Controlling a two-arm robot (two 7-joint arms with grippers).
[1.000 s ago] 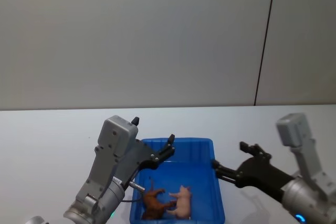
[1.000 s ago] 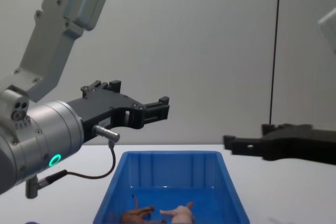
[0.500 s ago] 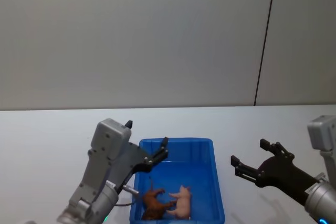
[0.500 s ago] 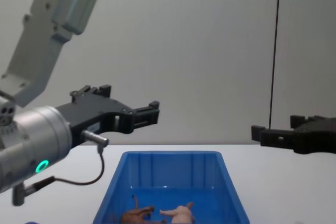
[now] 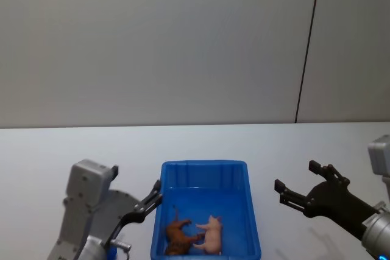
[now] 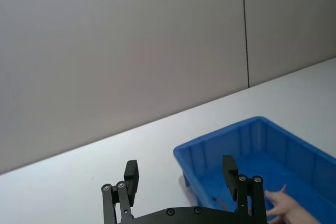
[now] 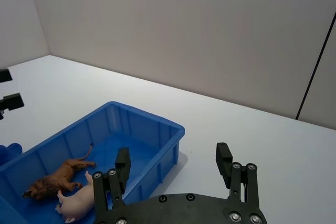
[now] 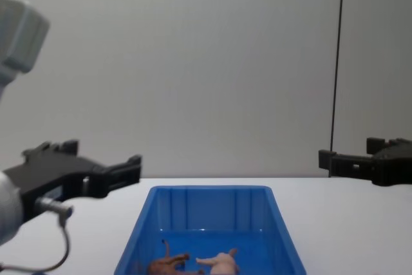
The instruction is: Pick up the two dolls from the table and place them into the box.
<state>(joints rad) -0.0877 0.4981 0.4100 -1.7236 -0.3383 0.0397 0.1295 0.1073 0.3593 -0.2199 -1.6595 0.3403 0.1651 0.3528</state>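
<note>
The pale pink plastic pig [image 5: 211, 234] and reddish-brown plastic animal [image 5: 178, 235] lie side by side inside the bright blue rectangular plastic box [image 5: 204, 168]. The left gripper [image 5: 153, 194] hangs beside its left wall and the right gripper [image 5: 297, 176] off its right, both with fingers spread and empty. Placing looks finished; what is left is probably just parking the arms clear.

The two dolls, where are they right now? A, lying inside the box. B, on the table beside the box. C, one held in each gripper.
A: the brown doll and the pig lie side by side on the floor of the box.
</note>
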